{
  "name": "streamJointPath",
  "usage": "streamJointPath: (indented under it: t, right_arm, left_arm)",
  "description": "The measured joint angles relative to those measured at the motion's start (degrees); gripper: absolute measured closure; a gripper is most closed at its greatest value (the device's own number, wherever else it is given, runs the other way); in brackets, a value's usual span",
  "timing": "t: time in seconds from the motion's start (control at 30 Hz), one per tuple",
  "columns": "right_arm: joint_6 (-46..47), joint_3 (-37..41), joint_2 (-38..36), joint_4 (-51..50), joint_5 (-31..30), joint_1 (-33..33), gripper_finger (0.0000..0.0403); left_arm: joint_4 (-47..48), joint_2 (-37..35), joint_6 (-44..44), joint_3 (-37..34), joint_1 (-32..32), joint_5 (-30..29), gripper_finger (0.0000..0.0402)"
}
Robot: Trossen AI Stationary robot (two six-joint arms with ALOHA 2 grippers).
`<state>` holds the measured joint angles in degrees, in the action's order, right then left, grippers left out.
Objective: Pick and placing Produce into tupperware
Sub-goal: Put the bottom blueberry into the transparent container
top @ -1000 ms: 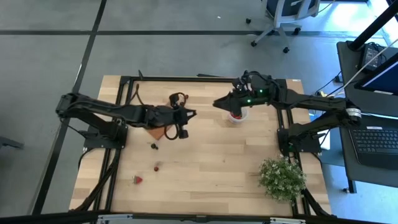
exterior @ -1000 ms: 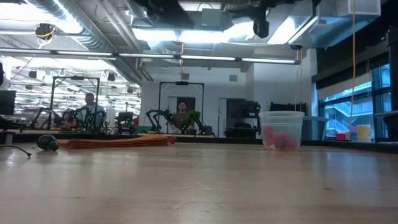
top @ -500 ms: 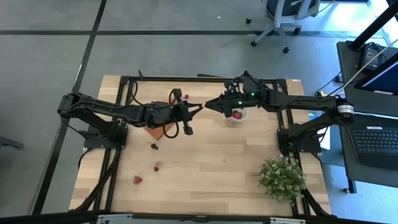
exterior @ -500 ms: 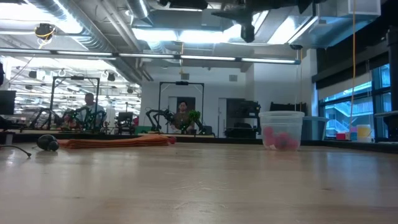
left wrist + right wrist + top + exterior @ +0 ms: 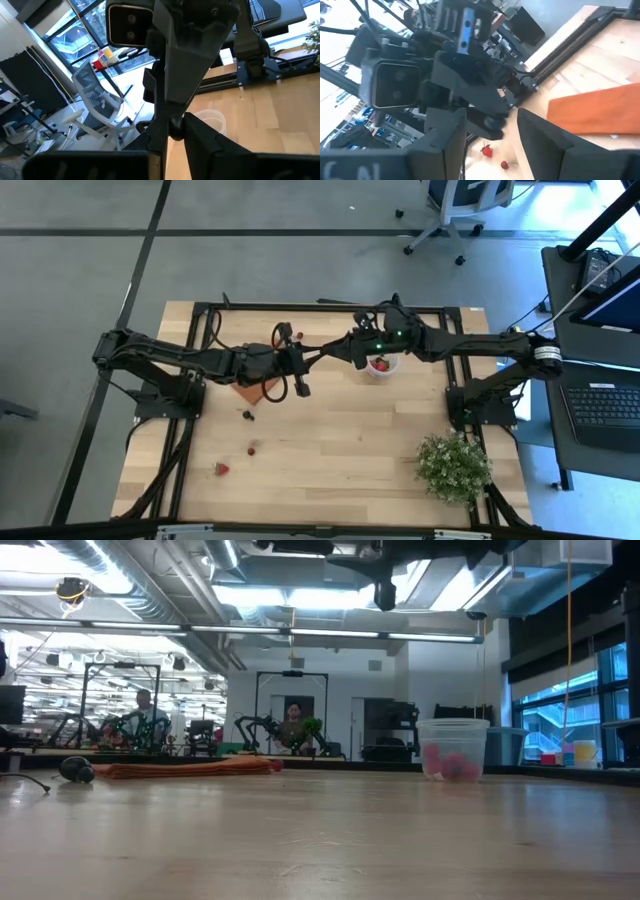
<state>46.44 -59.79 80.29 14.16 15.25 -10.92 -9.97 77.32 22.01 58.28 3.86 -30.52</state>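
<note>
Two dark robot arms are seen meeting in mid-air above a wooden table [image 5: 330, 430], tip to tip, in what is judged to be a handover. The left gripper [image 5: 322, 352] is pinched shut on a dark berry [image 5: 175, 123], a small round purple-black fruit held at the fingertips. The right gripper [image 5: 340, 348] is set half open, its two fingers placed either side of that berry and of the left fingertips, with no grip taken yet. The tupperware [image 5: 382, 367], a small translucent cup, is stood on the table just beside and below the right arm, with reddish fruit already inside. Four loose berries are left on the table well apart from the cup: a dark one [image 5: 248, 416], two small red ones [image 5: 252, 449] and a strawberry [image 5: 221, 469]. A flat orange cloth [image 5: 252, 392] is partly hidden beneath the left arm. A bushy green plant [image 5: 454, 466] is placed near the right edge. The berry could be dropped if the left fingers are released before the right ones are closed, or squashed or flicked away if the fingers are poorly aligned.
</note>
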Motion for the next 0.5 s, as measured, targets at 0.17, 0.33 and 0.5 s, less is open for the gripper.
streamJointPath:
  t: [0.17, 0.33, 0.5]
  right_arm:
    - [0.0, 0.0, 0.4, 0.4, 0.1, 0.2, 0.0227]
    - [-0.1, 0.0, 0.4, 1.1, 0.1, 0.2, 0.0247]
    - [-0.3, 0.0, 0.3, 1.4, 0.2, 0.2, 0.0284]
  left_arm:
    - [-1.5, 0.0, 1.1, 0.0, 0.0, 0.0, 0.036]
    - [-2.8, 0.0, 1.1, 0.0, 0.0, 0.0, 0.0357]
    - [-3.0, 0.0, 1.1, 0.0, 0.0, 1.1, 0.0361]
